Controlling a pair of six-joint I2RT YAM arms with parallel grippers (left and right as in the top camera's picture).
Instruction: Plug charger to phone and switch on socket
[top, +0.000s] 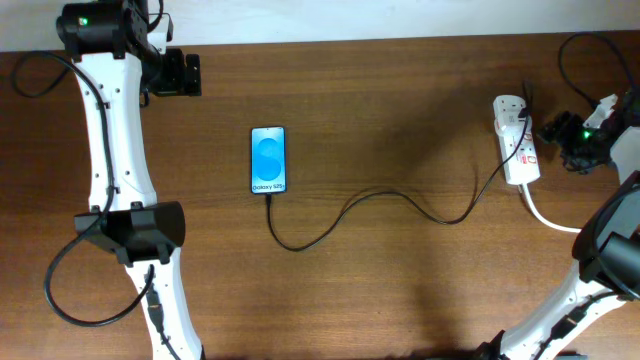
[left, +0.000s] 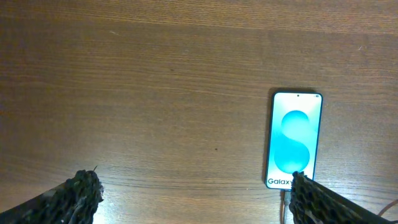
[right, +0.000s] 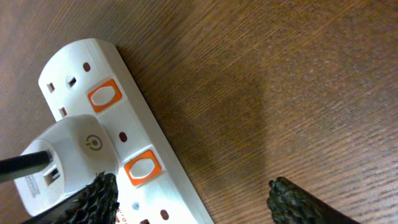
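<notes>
The phone (top: 268, 160) lies flat left of the table's centre with its blue screen lit. It also shows in the left wrist view (left: 293, 140). The charger cable (top: 380, 200) runs from the phone's bottom edge, where its plug (left: 286, 200) sits, across to the white socket (top: 515, 140) at the right. A white adapter (right: 65, 155) sits in the socket (right: 174, 180), between two orange switches (right: 104, 96). My left gripper (top: 185, 73) (left: 193, 199) is open and empty, up and left of the phone. My right gripper (top: 562, 131) (right: 196, 199) is open, just right of the socket.
A thick white cord (top: 550, 217) leaves the socket toward the right front. Black robot cables (top: 585, 50) loop at the far right. The wooden table's far edge (top: 350, 42) runs along the top.
</notes>
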